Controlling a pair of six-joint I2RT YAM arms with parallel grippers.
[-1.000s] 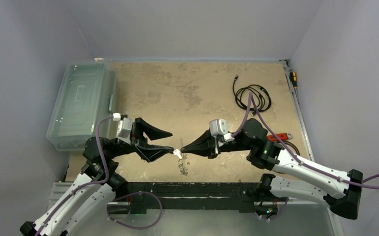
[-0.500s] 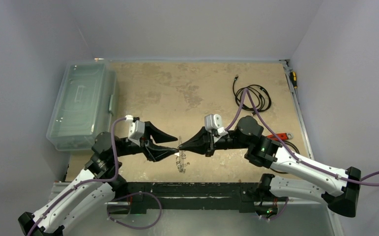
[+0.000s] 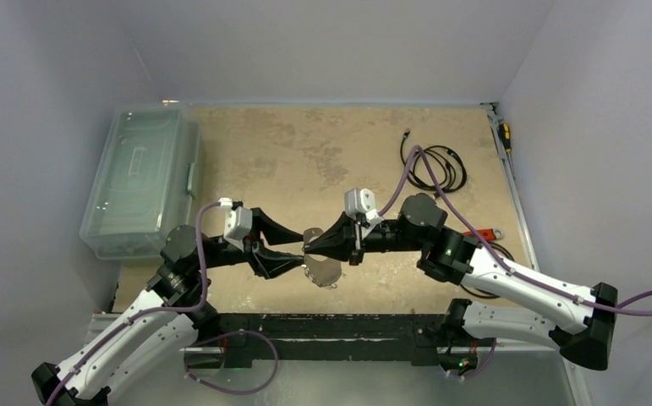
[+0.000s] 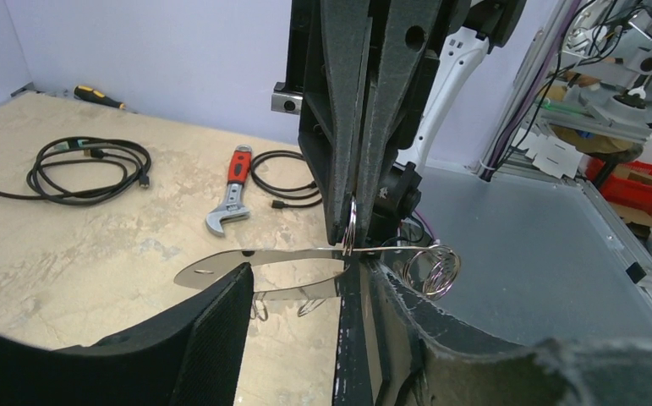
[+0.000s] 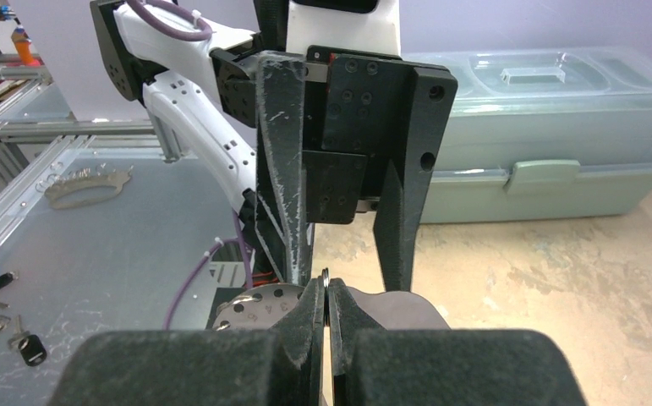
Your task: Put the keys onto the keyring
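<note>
My right gripper point(image 5: 326, 296) squeezes a thin wire ring point(image 4: 350, 225) — left gripper point(image 3: 295, 247) gapes at nine o'clock of the flat silvery crescent keyring point(image 3: 324, 271) — touching it? Can't tell.

You have the keyring point(image 3: 322, 269) up off the table point(image 3: 305, 152) at the near middle. It is a flat, silvery crescent of metal, lying about level, its long axis running near to far. From the left wrist you see it edge-on, with small wire loops point(image 4: 259, 311) hanging under it and a little coil of wire rings point(image 4: 432, 269) at its near end. A thin ring point(image 4: 350, 227) stands upright on it, pinched by the closed fingertips of the right gripper point(image 5: 326, 292). You cannot pick out the keys.
</note>
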